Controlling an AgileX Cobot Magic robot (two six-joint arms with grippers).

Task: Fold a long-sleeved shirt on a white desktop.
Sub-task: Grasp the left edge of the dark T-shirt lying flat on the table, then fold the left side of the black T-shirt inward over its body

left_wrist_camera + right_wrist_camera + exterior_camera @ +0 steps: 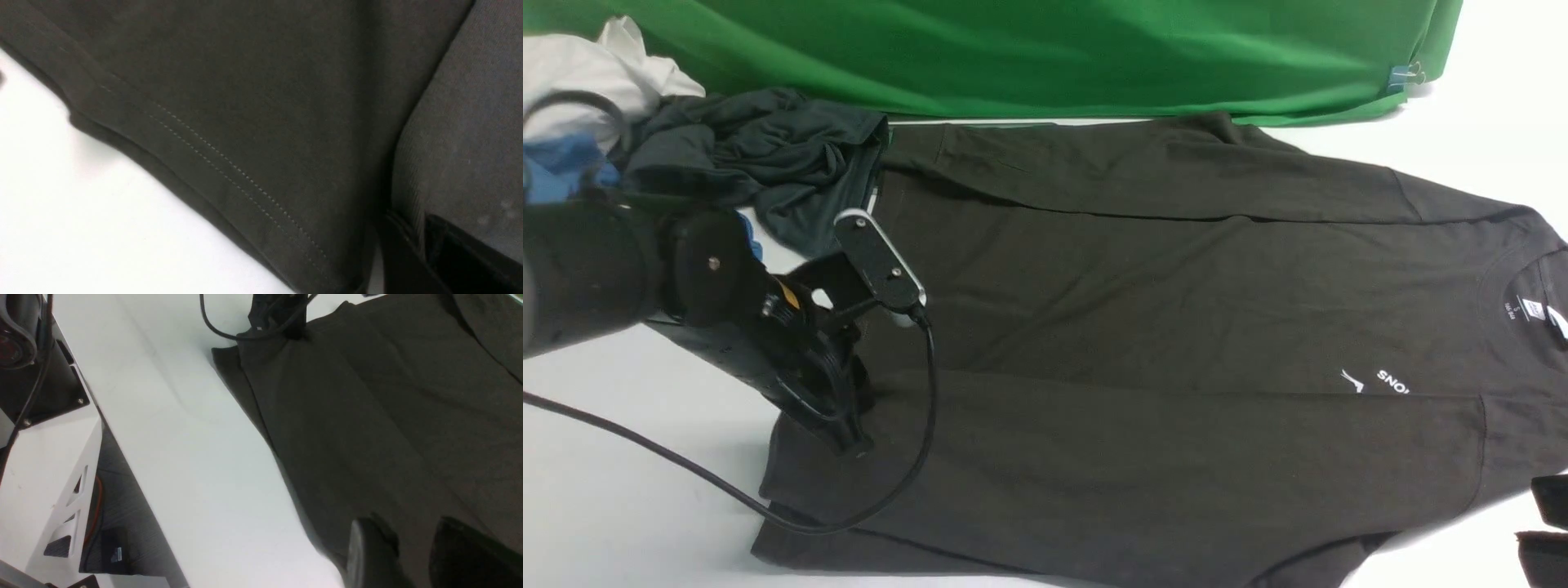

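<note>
While I watch from the front camera, the long-sleeved shirt (1143, 327) lies spread flat on the white table (621, 490), its neck toward my right and its hem toward my left. Both sleeves are laid in over the body, one along the far edge and one along the near edge. The small white logo (1376, 380) and the neck label (1534, 310) face up near the collar.

My left pincer (854, 437) is down on the hem end of the shirt, nearer the front corner. Its wrist camera shows the stitched hem running past, and a ribbed strip of the fabric sits pinched between the dark fingers (398, 257), so I read it as clamped on the shirt. Its black cable (686, 465) loops across the table and over the hem corner.

My right pincer (412, 555) is at the near edge of the shirt by the collar end. Its jaws stand apart with flat cloth showing between them, gripping nothing that I can see.

Behind the hem end, a crumpled greenish-black garment (743, 155) touches the shirt's far corner, with a blue garment (564, 163) and a white cloth (580, 73) beyond it. A green backdrop (1013, 49) hangs along the far side.
</note>
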